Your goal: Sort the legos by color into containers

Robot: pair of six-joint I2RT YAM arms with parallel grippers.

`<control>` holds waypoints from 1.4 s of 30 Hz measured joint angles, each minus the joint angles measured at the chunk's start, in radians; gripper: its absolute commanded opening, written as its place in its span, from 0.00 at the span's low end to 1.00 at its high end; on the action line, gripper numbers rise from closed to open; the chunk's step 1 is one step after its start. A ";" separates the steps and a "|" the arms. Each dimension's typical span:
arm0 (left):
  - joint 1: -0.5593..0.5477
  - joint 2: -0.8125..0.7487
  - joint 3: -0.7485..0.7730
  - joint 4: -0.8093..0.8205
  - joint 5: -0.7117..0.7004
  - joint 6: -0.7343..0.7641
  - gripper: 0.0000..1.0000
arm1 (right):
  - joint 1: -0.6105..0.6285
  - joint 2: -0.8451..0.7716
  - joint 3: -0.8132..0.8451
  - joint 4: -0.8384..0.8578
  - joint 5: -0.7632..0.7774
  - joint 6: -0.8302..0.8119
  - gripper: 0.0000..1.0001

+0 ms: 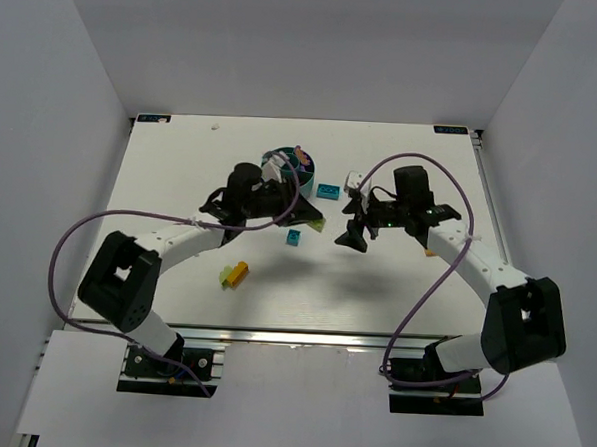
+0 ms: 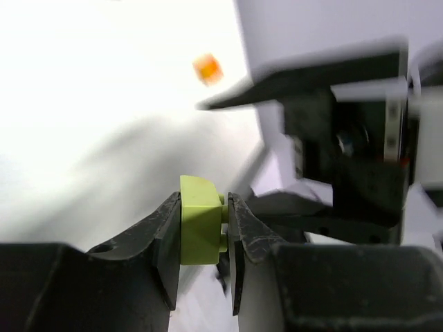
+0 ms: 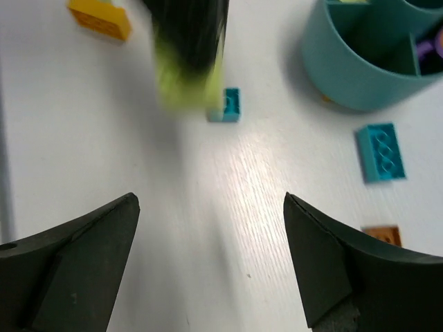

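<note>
A lime green lego is pinched between the fingers of my left gripper, which is shut on it. In the top view the left gripper hovers just in front of the teal divided bowl, above the table. My right gripper faces it from the right, open and holding nothing. On the table lie a small teal lego, a larger teal lego, an orange lego and a yellow-orange lego. Purple pieces lie in one compartment of the bowl.
A yellow-orange and a lime lego lie side by side toward the front left. The orange lego rests close to the right arm. White walls enclose the table on three sides. The two grippers hang close together mid-table.
</note>
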 measured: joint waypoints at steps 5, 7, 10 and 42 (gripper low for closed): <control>0.166 -0.103 0.063 -0.248 -0.185 0.052 0.00 | -0.001 -0.103 -0.119 0.157 0.226 0.048 0.89; 0.217 -0.123 0.114 -0.344 -0.272 0.051 0.00 | -0.006 -0.106 -0.125 0.169 0.281 0.043 0.59; 0.241 -0.111 0.216 -0.490 -0.389 0.043 0.00 | -0.025 -0.092 -0.111 0.152 0.300 0.034 0.00; 0.240 0.327 0.634 -0.738 -0.513 -0.082 0.03 | -0.038 -0.131 -0.110 0.149 0.282 0.096 0.00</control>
